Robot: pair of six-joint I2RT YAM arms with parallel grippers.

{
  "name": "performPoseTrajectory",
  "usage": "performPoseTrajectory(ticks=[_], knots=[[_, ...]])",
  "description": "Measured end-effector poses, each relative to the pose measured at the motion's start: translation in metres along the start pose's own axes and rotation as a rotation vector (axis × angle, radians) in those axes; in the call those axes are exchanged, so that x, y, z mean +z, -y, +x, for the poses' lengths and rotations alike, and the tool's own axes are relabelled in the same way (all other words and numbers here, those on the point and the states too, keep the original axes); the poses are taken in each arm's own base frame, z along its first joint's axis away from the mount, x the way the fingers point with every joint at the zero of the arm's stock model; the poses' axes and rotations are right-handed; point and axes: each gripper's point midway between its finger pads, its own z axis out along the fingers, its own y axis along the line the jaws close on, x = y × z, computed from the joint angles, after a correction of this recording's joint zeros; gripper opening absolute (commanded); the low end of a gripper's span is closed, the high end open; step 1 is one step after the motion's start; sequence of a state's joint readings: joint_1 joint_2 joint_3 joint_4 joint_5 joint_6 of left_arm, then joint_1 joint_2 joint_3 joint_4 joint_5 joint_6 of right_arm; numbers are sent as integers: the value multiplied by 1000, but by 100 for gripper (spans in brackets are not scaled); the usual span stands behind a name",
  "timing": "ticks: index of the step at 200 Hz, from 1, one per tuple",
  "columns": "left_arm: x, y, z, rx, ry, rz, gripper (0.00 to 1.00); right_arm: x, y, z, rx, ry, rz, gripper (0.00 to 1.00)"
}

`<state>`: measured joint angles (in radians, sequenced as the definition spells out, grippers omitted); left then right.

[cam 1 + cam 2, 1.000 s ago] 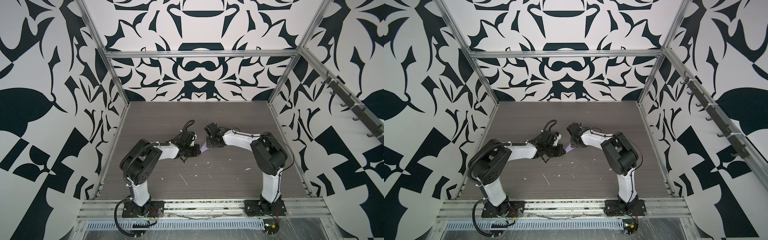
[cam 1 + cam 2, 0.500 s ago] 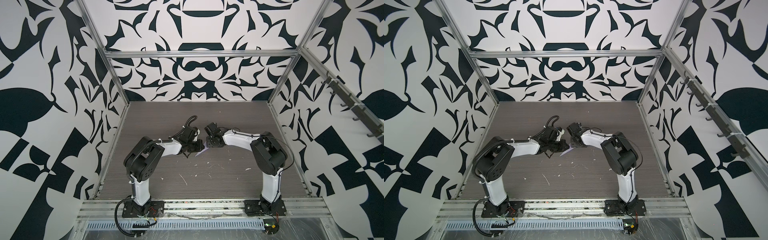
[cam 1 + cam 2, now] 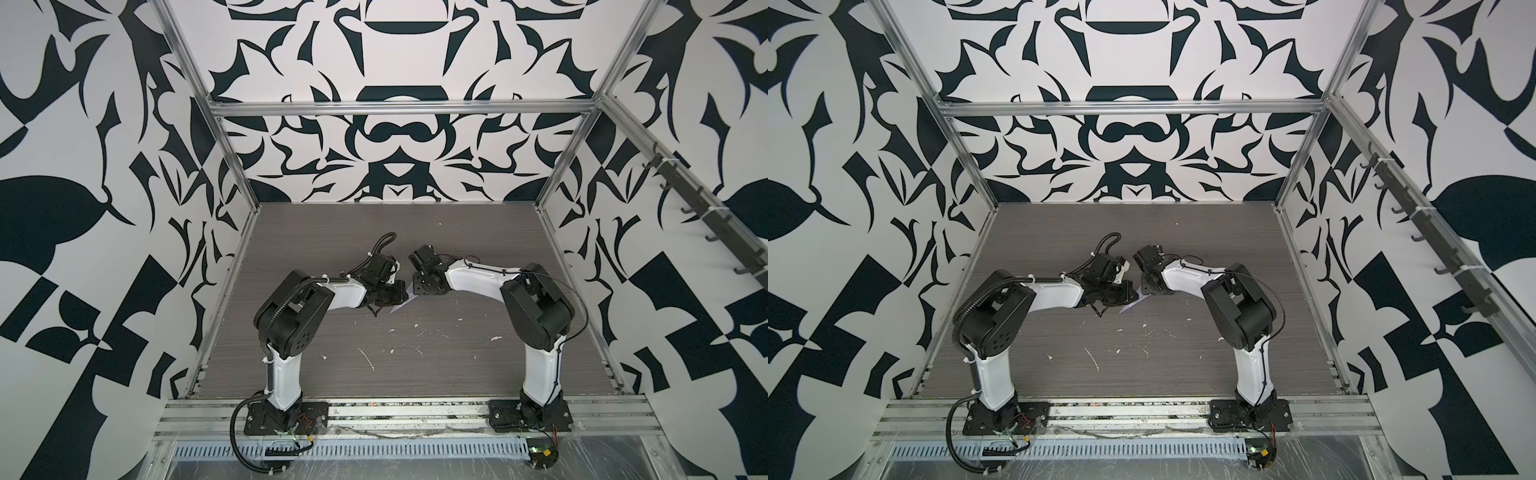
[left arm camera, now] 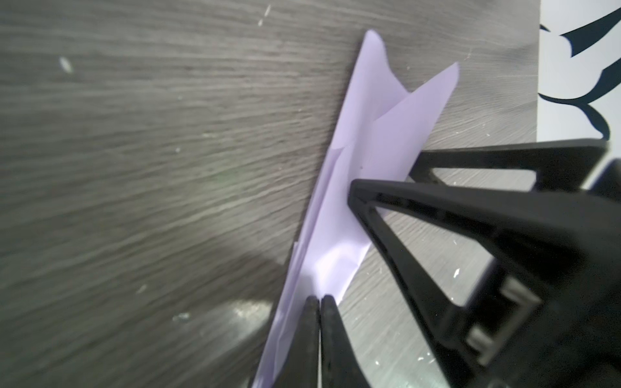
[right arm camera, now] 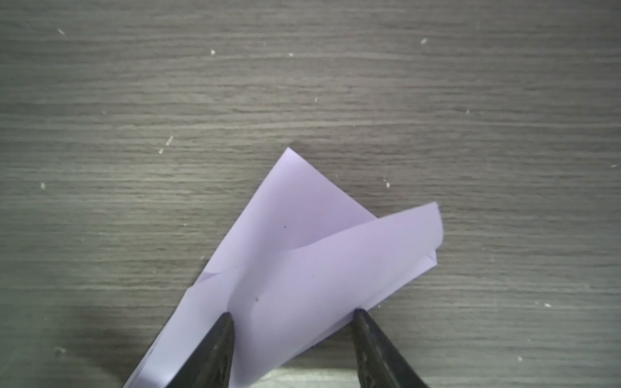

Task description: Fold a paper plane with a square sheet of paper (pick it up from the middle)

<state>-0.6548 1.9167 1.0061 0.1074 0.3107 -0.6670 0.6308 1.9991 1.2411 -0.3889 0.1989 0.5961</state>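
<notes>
The square sheet of paper lies folded into a slim lilac paper plane with a notched tail, mid-table between both arms. Only a sliver of the plane shows in both top views. My left gripper is shut, its tips pinched on a raised crease of the plane near its narrow end. My right gripper is open, its two fingertips set down on the wider tail part, one near each edge of a loosely raised flap. One right finger presses the paper.
Small white flecks lie scattered over the dark wood-grain table. Patterned walls with aluminium posts close in three sides. A slotted rail runs along the front, on the near side of the arm bases.
My left gripper has swung farther back and toward the right gripper, and the visible sliver of paper has shifted slightly toward the front. The right arm has hardly moved.
</notes>
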Motion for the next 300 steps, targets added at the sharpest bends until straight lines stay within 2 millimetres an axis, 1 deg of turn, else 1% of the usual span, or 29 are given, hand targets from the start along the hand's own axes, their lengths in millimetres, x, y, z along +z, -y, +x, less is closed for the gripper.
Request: performPoseTrajectory(ticks=[90,119,133,144,155,163,175,195,214,227,242,276,300], knots=[[0,-2,-2,-21,-13,-25,6,-1,-1,-2,1,7,-5,56],[0,-3,-1,-27,-22,-39,5,-16,-4,-11,-3,23,-65,59],[-1,-3,-1,-28,-24,-41,5,-22,-3,-10,-2,-9,-110,61],[-1,-3,-1,-30,-27,-42,5,-27,0,-5,-7,-49,-144,63],[0,-3,-1,-30,-31,-41,5,-35,0,-2,-15,-77,-178,63],[0,-3,-1,-32,-37,-39,5,-42,0,-4,-20,-80,-208,62],[1,-2,0,-34,-49,-34,4,-55,-4,-8,-36,-72,-255,56],[1,-1,1,-39,-63,-30,4,-76,-16,-11,-64,-62,-339,40],[1,-1,1,-36,-70,-29,4,-81,-29,-11,-95,-73,-392,28],[1,-1,1,-36,-75,-31,4,-77,-35,-8,-107,-96,-412,22],[2,-1,1,-37,-79,-33,4,-68,-41,-3,-109,-134,-421,16],[2,0,0,-35,-81,-31,4,-42,-42,14,-112,-220,-404,14],[2,0,1,-34,-82,-32,4,-36,-41,18,-109,-242,-392,14]])
